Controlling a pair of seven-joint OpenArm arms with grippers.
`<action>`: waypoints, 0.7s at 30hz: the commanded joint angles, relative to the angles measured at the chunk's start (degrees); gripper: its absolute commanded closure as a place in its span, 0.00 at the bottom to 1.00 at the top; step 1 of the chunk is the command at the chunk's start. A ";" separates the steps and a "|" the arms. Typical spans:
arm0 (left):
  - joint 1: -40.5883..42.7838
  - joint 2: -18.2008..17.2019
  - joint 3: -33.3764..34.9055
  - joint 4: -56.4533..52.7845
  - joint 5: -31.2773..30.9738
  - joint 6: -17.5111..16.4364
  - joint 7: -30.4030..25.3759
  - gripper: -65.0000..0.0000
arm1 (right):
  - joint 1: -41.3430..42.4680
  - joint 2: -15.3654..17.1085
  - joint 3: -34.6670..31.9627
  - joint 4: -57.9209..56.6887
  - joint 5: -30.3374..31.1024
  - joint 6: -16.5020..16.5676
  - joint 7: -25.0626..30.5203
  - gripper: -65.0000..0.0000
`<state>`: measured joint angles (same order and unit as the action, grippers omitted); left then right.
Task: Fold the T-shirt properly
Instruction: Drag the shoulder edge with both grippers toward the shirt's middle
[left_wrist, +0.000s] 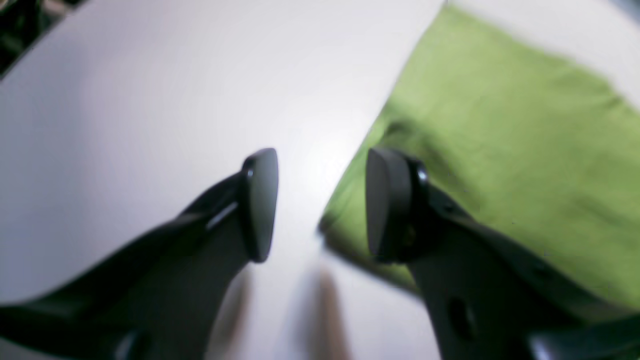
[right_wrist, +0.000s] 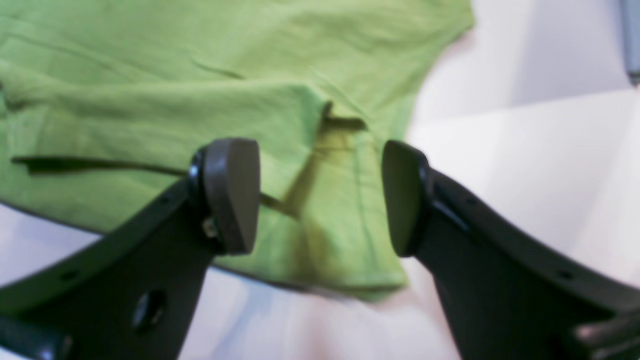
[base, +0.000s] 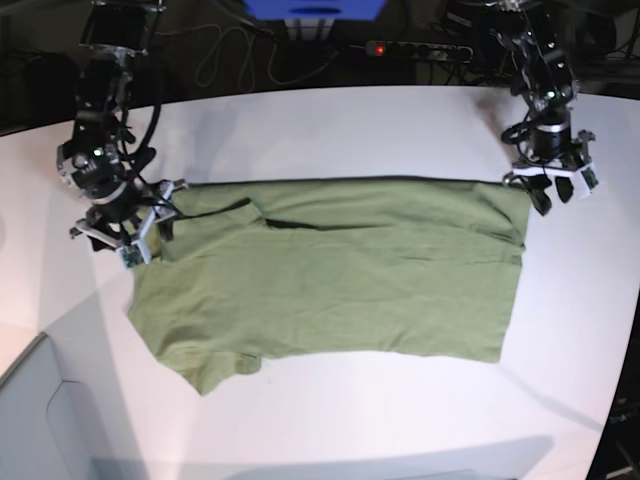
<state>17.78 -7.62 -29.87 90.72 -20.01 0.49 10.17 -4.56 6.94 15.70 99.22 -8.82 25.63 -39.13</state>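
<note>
One olive-green thin-cloth T-shirt (base: 340, 275) lies partly folded, wrinkled, on the white counter (base: 350, 130). Two black pincers, jaws apart: left (base: 548, 188) at its 2 o'clock corner, right (base: 128, 238) at 10 o'clock.

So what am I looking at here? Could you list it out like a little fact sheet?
Item: T-shirt, olive green, plain
Shirt state: spread flat, top edge already folded over
Surface: white table
Left hand: open, at the shirt's corner, holding nothing
Right hand: open, over the sleeve end, holding nothing
</note>
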 joint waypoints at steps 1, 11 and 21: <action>-0.59 -0.51 -0.15 0.14 -0.34 -0.36 -1.52 0.57 | 0.56 0.40 -0.01 1.92 0.95 0.44 1.38 0.43; -3.58 -1.04 2.92 -6.89 0.01 -0.45 -1.87 0.58 | -3.31 0.66 0.08 5.97 0.69 0.44 1.55 0.43; -4.73 -1.04 3.10 -13.05 -0.34 -0.45 -1.95 1.00 | -2.96 0.75 7.81 0.08 0.69 0.44 1.82 0.42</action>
<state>13.10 -8.25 -26.68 77.41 -20.60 -0.25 7.27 -8.16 7.14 23.16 98.06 -8.58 25.65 -38.70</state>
